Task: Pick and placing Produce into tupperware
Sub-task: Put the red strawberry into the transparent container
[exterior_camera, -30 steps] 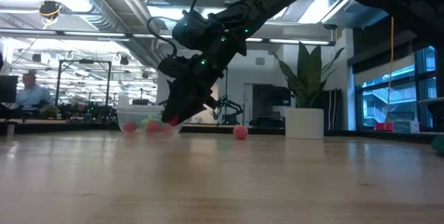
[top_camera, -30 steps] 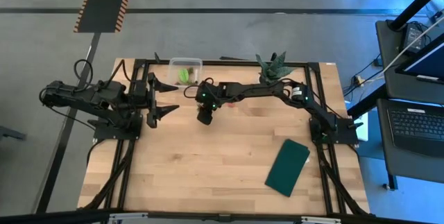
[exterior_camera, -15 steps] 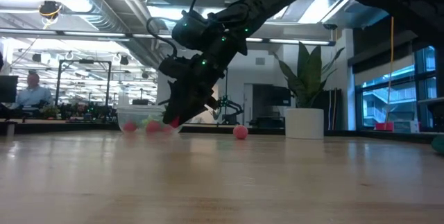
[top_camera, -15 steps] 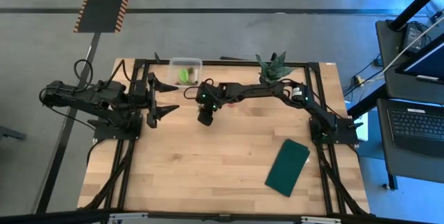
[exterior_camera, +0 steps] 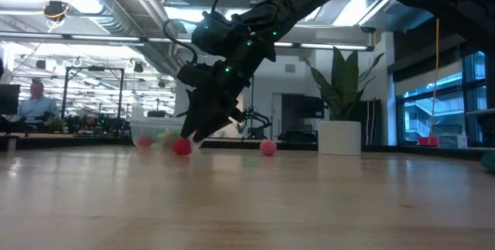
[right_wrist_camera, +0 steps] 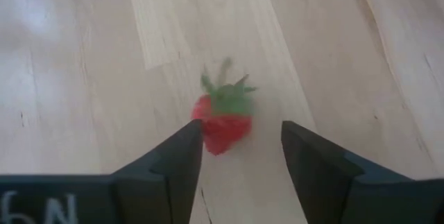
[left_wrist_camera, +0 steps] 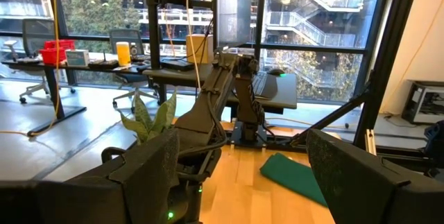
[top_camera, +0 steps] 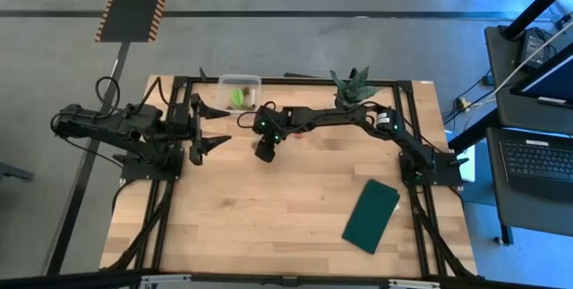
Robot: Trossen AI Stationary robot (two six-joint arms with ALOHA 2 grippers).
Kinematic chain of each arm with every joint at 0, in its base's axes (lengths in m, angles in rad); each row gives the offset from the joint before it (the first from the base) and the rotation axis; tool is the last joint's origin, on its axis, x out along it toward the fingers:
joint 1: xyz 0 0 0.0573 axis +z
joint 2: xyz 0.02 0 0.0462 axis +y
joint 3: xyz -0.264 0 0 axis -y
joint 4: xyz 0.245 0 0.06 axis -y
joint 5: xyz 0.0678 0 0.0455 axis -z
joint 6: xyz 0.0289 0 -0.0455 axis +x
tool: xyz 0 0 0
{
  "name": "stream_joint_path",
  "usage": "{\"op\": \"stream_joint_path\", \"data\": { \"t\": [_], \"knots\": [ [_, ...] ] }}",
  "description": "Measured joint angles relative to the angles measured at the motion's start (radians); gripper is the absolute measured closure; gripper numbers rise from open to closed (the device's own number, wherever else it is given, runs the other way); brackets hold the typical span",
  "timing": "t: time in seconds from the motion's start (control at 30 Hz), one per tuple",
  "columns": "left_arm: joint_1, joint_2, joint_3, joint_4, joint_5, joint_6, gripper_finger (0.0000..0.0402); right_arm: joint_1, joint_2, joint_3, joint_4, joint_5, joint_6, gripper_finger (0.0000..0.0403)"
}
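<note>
Red strawberry (right_wrist_camera: 223,120) lies between open right end effector (right_wrist_camera: 239,158) fingers

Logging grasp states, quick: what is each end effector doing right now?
Left end effector: open, holding nothing.
Right end effector: open, strawberry between its fingers, not gripped.

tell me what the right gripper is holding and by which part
Nothing. The strawberry lies on the table between the right gripper's open jaws, ungripped. Left gripper holds nothing.
</note>
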Motion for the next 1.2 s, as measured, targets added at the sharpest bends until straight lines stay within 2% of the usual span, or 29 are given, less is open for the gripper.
{"op": "stream_joint_path", "data": {
  "t": [0.2,0.3,0.43,0.63,0.83,0.97,1.1,1.2],
  "knots": [
    [0.0,0.0,0.0,0.0,0.0,0.0,0.0093,0.0,-0.008,0.0,-0.004,-0.003,0.006,0.0199],
    [0.0,0.0,0.0,0.0,0.0,0.0,0.0093,-0.004,-0.059,-0.001,-0.002,-0.039,0.006,0.0199],
    [0.0,0.0,0.0,0.0,0.0,0.003,0.0093,-0.004,-0.186,-0.001,0.011,-0.045,-0.041,0.0199],
    [0.0,0.0,0.0,0.0,0.0,-0.021,0.0093,-0.004,-0.43,0.0,-0.101,-0.031,-0.112,0.0199],
    [0.0,0.0,0.0,0.0,0.003,-0.031,0.0093,0.006,-0.634,-0.008,-0.223,0.055,-0.135,0.0199],
    [0.0,0.0,0.0,0.0,0.004,-0.031,0.0093,0.026,-0.769,-0.14,-0.197,0.128,-0.129,0.0199],
    [0.0,0.0,0.0,0.0,0.004,-0.031,0.0093,0.047,-0.942,-0.377,-0.083,0.219,-0.08,0.0199],
    [0.0,0.003,0.0,0.0,0.004,-0.031,0.0093,0.056,-1.084,-0.55,0.013,0.232,-0.045,0.0198]
  ]
}}
